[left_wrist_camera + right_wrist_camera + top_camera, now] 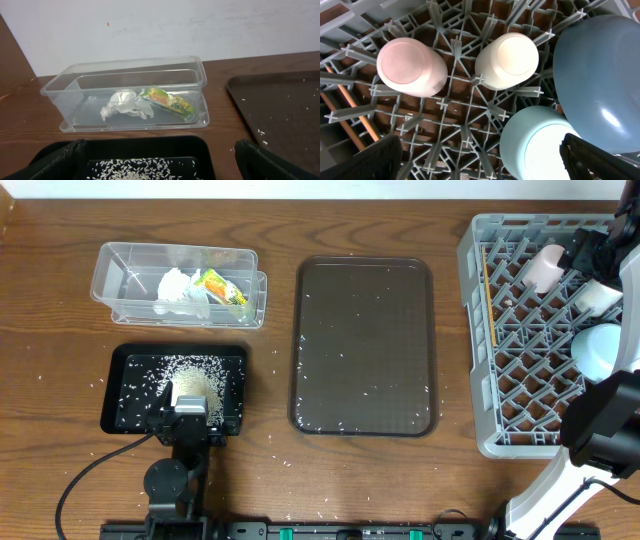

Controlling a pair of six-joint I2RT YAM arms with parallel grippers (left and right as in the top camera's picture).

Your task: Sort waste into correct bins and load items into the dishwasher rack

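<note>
dark blue plate [605, 85] cut off by edge, chopsticks [347, 97] partly hidden

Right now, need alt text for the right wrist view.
Grey dishwasher rack seen from above, holding a pink cup and a white cup bottoms-up side by side, a light blue bowl below them and a dark blue plate at right. Two wooden chopsticks lie at left.

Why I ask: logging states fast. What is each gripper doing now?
Left gripper: open, empty, over the black tray.
Right gripper: open, empty, over the dishwasher rack.
</note>
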